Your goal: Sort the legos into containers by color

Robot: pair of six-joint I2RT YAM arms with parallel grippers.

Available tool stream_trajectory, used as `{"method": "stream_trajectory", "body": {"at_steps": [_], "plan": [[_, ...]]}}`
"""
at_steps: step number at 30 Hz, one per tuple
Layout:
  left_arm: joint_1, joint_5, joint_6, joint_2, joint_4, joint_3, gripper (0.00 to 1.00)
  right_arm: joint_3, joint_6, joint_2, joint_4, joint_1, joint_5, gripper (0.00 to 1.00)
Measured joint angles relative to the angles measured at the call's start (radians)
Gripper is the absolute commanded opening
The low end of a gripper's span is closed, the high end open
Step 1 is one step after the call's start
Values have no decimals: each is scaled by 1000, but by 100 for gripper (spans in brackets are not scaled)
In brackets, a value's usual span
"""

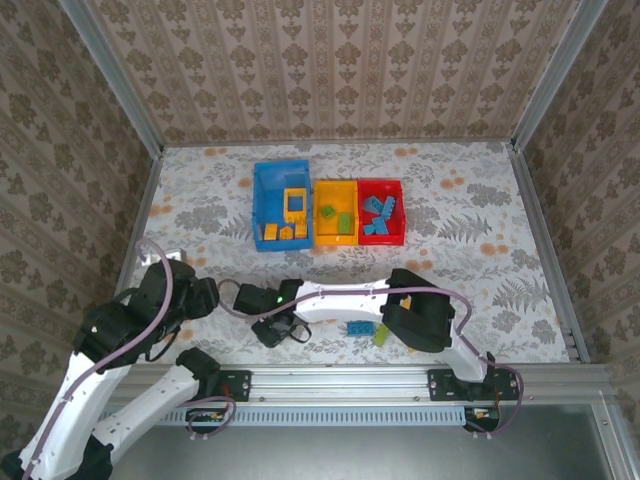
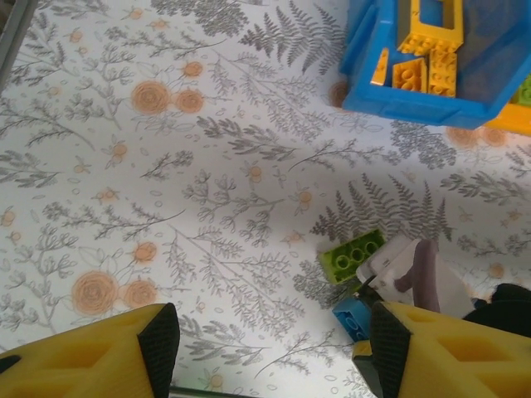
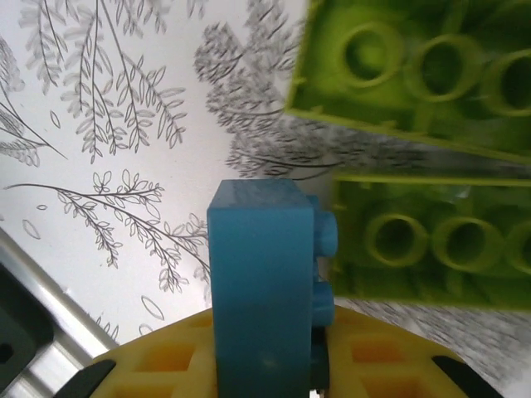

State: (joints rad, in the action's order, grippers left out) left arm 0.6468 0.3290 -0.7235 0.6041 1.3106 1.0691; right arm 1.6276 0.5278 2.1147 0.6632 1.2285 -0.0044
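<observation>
**Right gripper pinching a blue brick; left gripper spread and empty**

Near the front edge of the table, under the right arm: the right gripper is pressed onto a blue brick. The brick sits between the yellow pads, its studs facing two lime green bricks that lie just beside it. From above, the gripper tip is dark, and I cannot make out the brick there.

Left gripper is spread wide over bare patterned table, with nothing between its fingers.

Far side, three bins in a row, side by side:
- blue bin holds orange-yellow bricks
- orange-yellow bin holds green pieces
- red bin holds blue pieces

Loose on the table, right of the right gripper: a second blue brick, with a loose green brick just beside it.
</observation>
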Motion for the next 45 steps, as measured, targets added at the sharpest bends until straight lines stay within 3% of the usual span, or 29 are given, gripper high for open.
{"method": "stream_trajectory", "body": {"at_steps": [5, 10, 13, 20, 25, 30, 40, 45], "plan": [[0, -78, 38, 82, -122, 0, 64, -89, 9, -233, 24, -130, 34, 15], [1, -179, 87, 234, -295, 5, 64, -173, 20, -507, 24, -381, 96, 14], [9, -235, 113, 336, -401, 23, 63, -188, 17, -553, 51, -531, 152, 14], [65, -332, 180, 552, -594, 103, 63, -44, -38, -314, 172, -696, 280, 15], [96, -384, 217, 651, -687, 116, 63, 97, -61, -118, 247, -743, 357, 17], [111, -406, 244, 691, -708, 117, 64, 174, -65, -23, 306, -760, 402, 19], [111, -412, 261, 692, -713, 118, 64, 206, -82, 45, 365, -760, 456, 45], [111, -417, 280, 692, -713, 118, 65, 220, -84, 45, 371, -755, 469, 51]]}}
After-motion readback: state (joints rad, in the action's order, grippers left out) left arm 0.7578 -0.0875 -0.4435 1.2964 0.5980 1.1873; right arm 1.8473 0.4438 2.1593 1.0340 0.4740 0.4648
